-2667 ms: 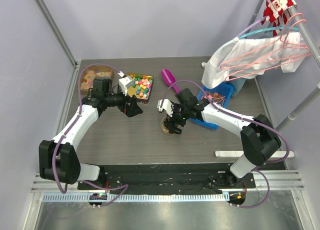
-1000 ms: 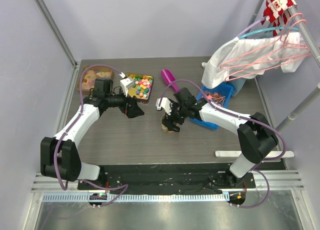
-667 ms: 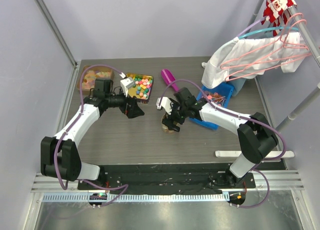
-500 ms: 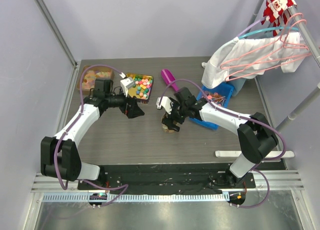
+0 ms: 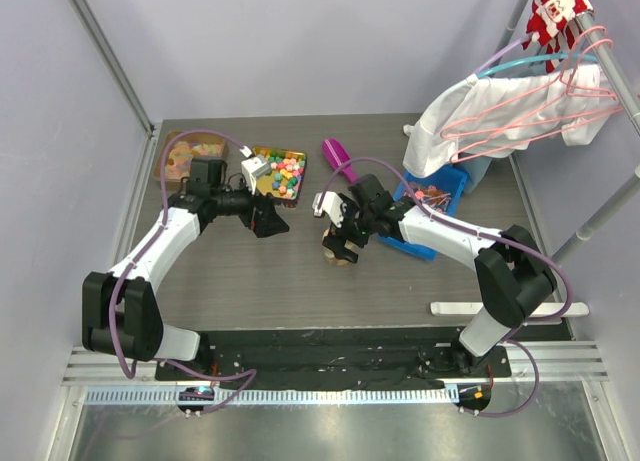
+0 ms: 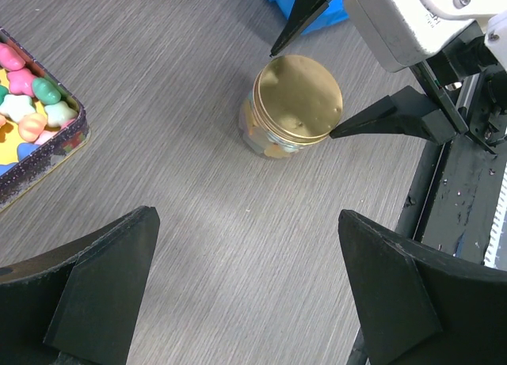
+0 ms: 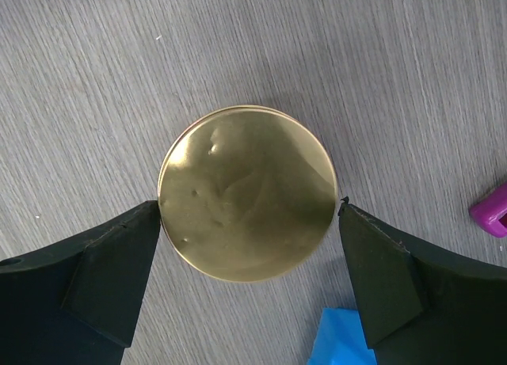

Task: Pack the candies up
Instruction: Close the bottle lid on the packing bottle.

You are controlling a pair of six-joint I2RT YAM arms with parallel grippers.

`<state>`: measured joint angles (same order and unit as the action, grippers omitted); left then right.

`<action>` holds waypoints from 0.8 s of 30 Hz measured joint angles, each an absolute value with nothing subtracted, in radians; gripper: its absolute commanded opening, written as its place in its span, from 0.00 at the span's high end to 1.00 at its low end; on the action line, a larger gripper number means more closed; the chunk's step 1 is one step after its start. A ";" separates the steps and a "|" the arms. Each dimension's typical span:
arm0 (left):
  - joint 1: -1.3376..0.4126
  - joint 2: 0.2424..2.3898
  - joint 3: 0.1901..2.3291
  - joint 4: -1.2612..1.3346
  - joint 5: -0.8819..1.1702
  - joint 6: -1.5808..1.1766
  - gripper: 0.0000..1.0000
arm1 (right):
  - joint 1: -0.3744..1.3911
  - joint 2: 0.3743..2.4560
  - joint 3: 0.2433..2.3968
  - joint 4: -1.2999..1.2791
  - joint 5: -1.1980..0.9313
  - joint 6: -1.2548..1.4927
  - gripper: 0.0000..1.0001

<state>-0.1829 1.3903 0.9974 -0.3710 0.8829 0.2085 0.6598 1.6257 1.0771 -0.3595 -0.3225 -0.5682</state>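
A glass jar with a gold lid (image 5: 338, 251) (image 6: 299, 96) (image 7: 247, 192) stands on the table. Pale and orange candies (image 6: 265, 140) show through its side. More candies in many colours fill a dark tray (image 5: 280, 172) (image 6: 36, 104), and orange and pale ones lie in a tray (image 5: 179, 159) at the far left. My right gripper (image 5: 340, 237) (image 7: 249, 211) hangs over the jar, open, one fingertip at each side of the lid's rim. My left gripper (image 5: 268, 219) (image 6: 245, 214) is open and holds nothing, left of the jar, beside the colourful tray.
A purple scoop (image 5: 336, 154) (image 7: 491, 211) lies behind the jar. A blue box (image 5: 432, 195) (image 6: 317, 1) (image 7: 348, 341) sits to its right. White garments on hangers (image 5: 510, 111) hang at the back right. A white strip (image 5: 500, 307) lies near the front right.
My right gripper's jaws have spread a little wider at the lid's sides. The jar stays on the table. The left arm has not moved.
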 measured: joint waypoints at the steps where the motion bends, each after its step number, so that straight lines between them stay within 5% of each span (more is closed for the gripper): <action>1: -0.183 1.390 0.997 -0.371 0.883 0.208 0.00 | 0.660 1.626 1.077 -0.360 -0.323 -0.569 0.02; 24: -0.183 1.391 0.997 -0.371 0.883 0.208 0.00 | 0.659 1.591 1.077 -0.393 -0.354 -0.573 0.00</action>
